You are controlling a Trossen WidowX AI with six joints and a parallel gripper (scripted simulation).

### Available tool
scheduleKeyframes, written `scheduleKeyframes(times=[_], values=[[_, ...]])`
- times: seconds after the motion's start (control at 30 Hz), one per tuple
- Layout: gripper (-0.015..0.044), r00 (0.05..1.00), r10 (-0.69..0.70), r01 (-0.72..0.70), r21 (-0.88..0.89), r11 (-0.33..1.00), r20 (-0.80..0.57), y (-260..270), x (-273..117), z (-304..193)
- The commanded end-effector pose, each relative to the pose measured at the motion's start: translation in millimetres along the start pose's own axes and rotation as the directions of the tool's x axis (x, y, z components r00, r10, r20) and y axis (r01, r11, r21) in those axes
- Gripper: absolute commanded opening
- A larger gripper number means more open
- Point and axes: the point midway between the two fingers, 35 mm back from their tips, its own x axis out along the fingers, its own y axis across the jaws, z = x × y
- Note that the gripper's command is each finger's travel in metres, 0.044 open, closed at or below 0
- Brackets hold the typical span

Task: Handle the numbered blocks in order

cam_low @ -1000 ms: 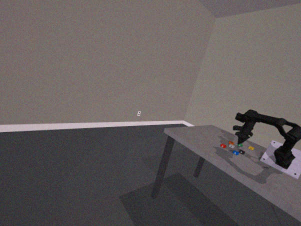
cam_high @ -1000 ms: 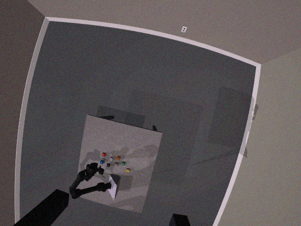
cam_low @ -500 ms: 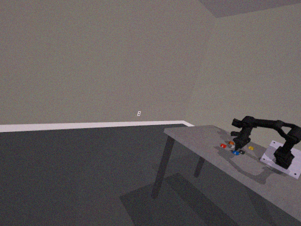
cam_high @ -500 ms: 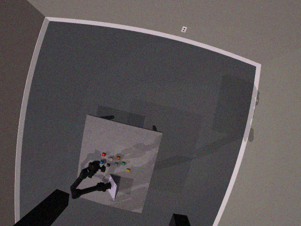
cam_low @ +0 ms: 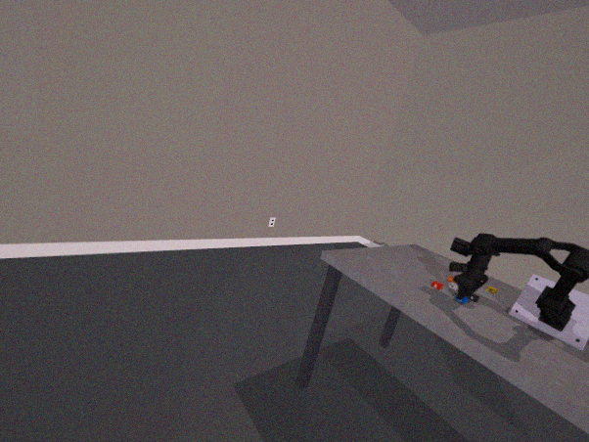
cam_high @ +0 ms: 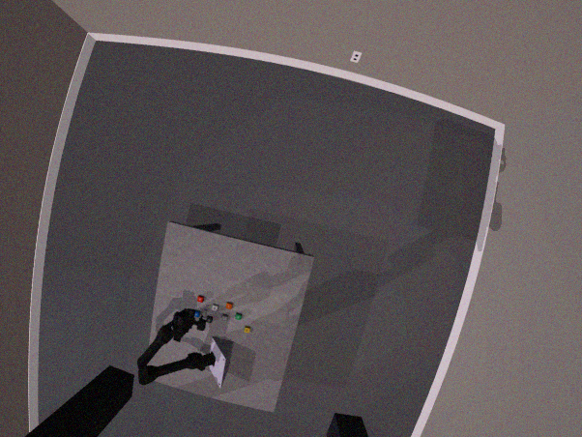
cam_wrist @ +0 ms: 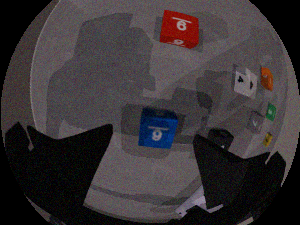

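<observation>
on blue block (cam_high: 197,314) (cam_low: 462,300) (cam_wrist: 165,141), white digit (cam_wrist: 157,135) (barred)

On the table (cam_high: 193,261) (cam_low: 382,269) (cam_wrist: 115,184) — wrist view — one block (cam_high: 200,299) (cam_low: 436,285) (cam_wrist: 179,29) lies behind another (cam_high: 197,314) (cam_low: 461,300) (cam_wrist: 157,130), six more (cam_high: 215,307) (cam_low: 452,287) (cam_wrist: 245,83) right

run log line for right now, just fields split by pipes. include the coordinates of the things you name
end effector (cam_high: 199,319) (cam_low: 462,296) (cam_wrist: 154,135): open | over: blue block (cam_high: 197,314) (cam_wrist: 158,129) | held: nothing | red block (cam_high: 200,299) (cam_low: 436,285) (cam_wrist: 179,30): on table (cam_high: 193,251) (cam_low: 377,264) (cam_wrist: 110,199)

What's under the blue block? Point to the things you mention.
The gripper (cam_high: 199,319) (cam_low: 462,295) (cam_wrist: 154,135) is open above the blue block (cam_high: 197,314) (cam_wrist: 157,130). Around the block you can see gray table (cam_high: 193,261) (cam_low: 386,264) (cam_wrist: 105,104) and shadow. The spot right underneath is covered, so I can't tell what's there.
</observation>
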Motion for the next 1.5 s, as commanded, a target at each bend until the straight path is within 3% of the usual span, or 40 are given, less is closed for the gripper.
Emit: scheduleKeyframes(times=[0.0, 0.03, 0.4, 1.47], values=[[0.04, 1.0, 0.005, -0.005, 0.003, 1.0, -0.004, 0.8, 7.3, -1.9], [0.04, 1.0, 0.005, -0.005, 0.003, 1.0, -0.004, 0.8, 7.5, -2.0], [0.012, 1.0, 0.005, -0.005, 0.003, 1.0, -0.004, 0.8, 7.5, -2.0], [0.012, 1.0, 0.005, -0.005, 0.003, 1.0, -0.004, 0.8, 7.5, -2.0]])
